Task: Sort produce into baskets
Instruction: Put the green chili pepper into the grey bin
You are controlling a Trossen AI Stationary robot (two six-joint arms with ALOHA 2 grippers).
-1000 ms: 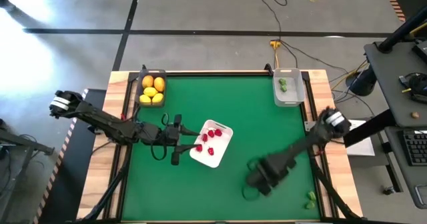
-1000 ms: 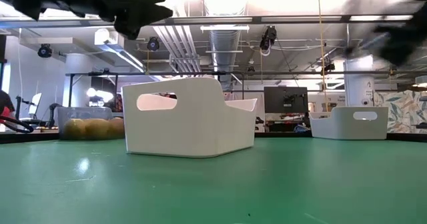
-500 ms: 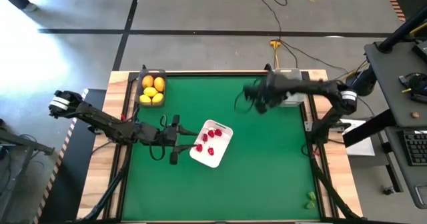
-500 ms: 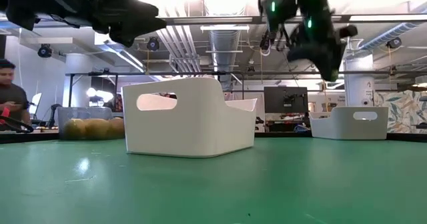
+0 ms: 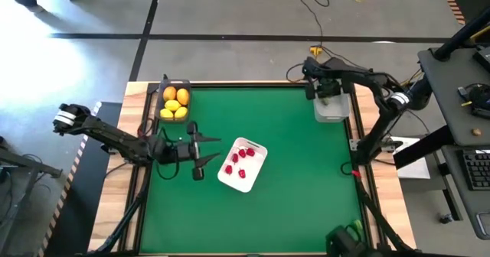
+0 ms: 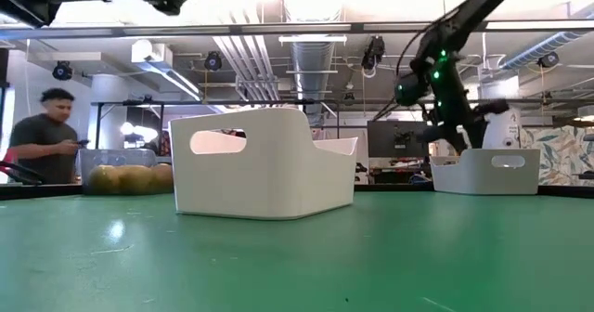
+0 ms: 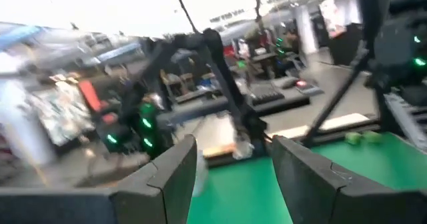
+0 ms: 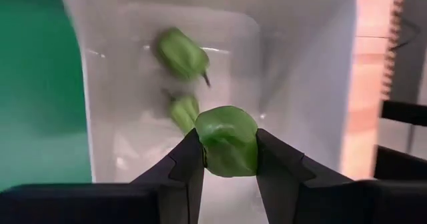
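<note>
My right gripper [image 8: 227, 159] is shut on a small green piece [image 8: 227, 134] above the clear pale bin [image 5: 331, 109] at the table's far right; it also shows in the low view [image 6: 452, 126]. Two green pieces [image 8: 181, 53] lie on the bin's floor. My left gripper [image 5: 207, 157] is open and empty, just left of the white tray [image 5: 258, 167], which holds several red berries [image 5: 241, 156]. The dark bin [image 5: 162, 102] at the far left holds lemons and oranges [image 5: 175, 104]. My right gripper pinches the green piece by its two opposite sides [image 8: 205, 144] between its two fingers. The fingers come from above, pointing down into the bin. The piece is lifted clear of the bin's floor and of the two pieces lying there.
A few green pieces [image 5: 357, 228] lie at the table's near right corner. The green tabletop between the tray and the clear bin is bare. A person [image 6: 42, 136] stands in the room beyond the far left of the table.
My right gripper has swung from the table's near right part to the far edge, then toward the right, and now hangs over the clear bin. My left gripper has risen and tipped up beside the white tray.
</note>
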